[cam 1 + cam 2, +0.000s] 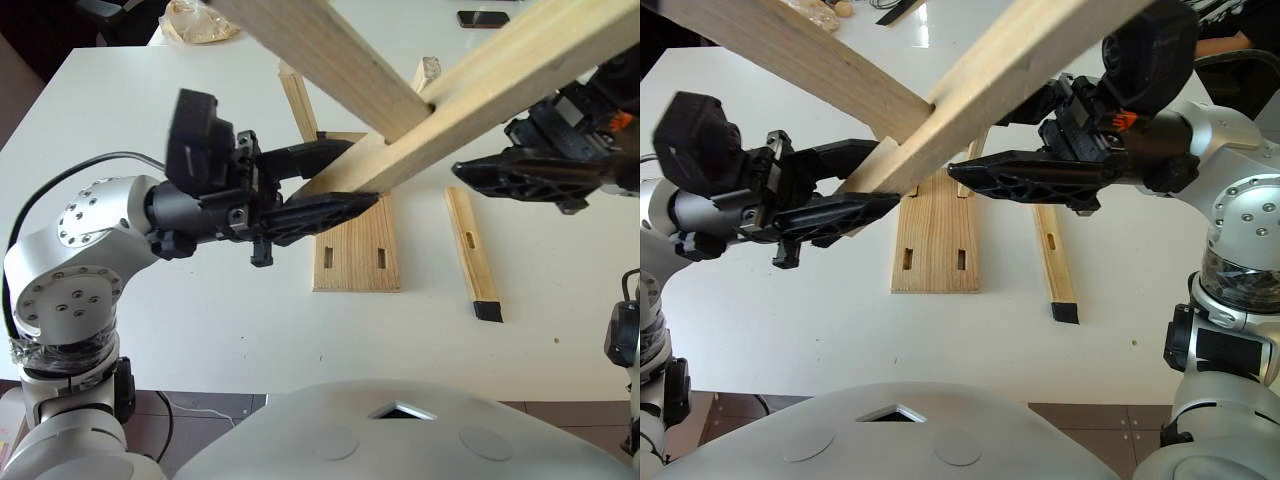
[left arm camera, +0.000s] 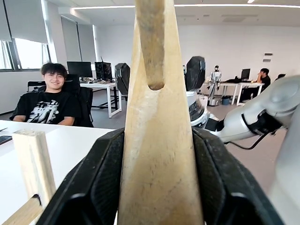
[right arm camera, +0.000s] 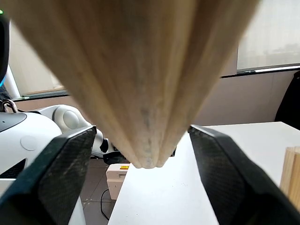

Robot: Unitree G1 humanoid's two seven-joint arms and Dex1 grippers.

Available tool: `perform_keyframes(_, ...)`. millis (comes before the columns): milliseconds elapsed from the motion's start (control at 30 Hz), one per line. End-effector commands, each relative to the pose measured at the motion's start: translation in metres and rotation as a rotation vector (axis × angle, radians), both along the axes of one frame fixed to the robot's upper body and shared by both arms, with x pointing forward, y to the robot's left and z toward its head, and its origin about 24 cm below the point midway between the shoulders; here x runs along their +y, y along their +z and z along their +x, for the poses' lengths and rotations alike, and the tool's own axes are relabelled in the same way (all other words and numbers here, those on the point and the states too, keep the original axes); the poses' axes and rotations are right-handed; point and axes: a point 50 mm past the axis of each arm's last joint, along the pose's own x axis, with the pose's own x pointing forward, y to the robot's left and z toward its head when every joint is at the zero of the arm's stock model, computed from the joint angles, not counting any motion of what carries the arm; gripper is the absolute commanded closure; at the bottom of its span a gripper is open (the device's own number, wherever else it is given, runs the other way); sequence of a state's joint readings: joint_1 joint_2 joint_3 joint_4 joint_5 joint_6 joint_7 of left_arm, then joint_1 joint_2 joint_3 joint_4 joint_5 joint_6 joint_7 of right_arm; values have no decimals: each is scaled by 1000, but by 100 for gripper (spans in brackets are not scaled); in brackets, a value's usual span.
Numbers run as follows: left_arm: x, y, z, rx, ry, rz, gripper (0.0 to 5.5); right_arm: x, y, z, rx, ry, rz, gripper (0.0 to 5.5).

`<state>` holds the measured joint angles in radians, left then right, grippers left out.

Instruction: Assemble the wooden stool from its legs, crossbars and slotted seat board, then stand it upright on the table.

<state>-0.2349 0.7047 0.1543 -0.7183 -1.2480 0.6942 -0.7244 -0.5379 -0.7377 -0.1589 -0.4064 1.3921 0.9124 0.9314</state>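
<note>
Two pcs mated. Left gripper (image 1: pixel 360 175) pinches leg (image 1: pixel 520 75) end, right gripper (image 1: pixel 980 140) spread astride it. Prob stiff, light, long lever; grab near crossbar (image 1: pixel 320 45).

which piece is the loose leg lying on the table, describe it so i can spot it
On the white table, find the flat slotted seat board in the middle. Right of it, apart from it, a loose wooden leg lies flat. What sets it apart is the black cap on its near end.

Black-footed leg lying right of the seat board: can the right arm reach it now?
Not straight away: the right gripper is open astride the raised, joined pieces, though nothing lies on the leg.
</note>
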Motion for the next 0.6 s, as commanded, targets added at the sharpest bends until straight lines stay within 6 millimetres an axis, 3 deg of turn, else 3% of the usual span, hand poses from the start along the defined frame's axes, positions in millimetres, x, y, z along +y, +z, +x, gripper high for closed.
perform_keyframes(33, 0, -7, 0, -6, 9, 47, 350, 5, 3, 0, -39, 1, -14, 220)
perform_keyframes(333, -1, -11, 1, -12, 18, 65, 350, 5, 2, 2, -58, -7, -30, 348)
perform_keyframes(467, 3, -8, 7, 61, 60, 36, 350, 4, 4, 4, -82, -16, -47, 349)
perform_keyframes(500, 4, -7, 10, 70, 70, 32, 313, 4, 7, 5, -90, -18, -45, 349)
perform_keyframes(600, 6, -4, 16, 74, 100, 20, 270, 2, 14, 10, -120, -33, -43, 349)
